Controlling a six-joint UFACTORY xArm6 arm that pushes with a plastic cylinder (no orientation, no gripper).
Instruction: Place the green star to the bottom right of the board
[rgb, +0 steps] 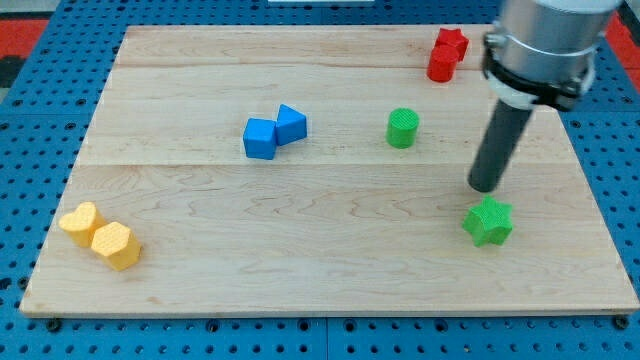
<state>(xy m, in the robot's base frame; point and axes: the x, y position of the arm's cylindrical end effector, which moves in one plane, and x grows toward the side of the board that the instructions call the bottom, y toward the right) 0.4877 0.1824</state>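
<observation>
A: Position of the green star (488, 221)?

B: On the wooden board (330, 270), toward the view's right and below mid-height, short of the bottom-right corner.

A: And the rod?

B: Its tip (485, 186) sits just above the star in the view, very near; contact cannot be confirmed. No pincer is fitted, so there is no spread or pressed state to record.

A: Other blocks?

B: Green cylinder (402, 128) up and left of the tip. Two red blocks (447, 54) touching at the top right. Two blue blocks (273, 132) touching near centre-left. Two yellow blocks (100, 236) touching at the bottom left.
</observation>
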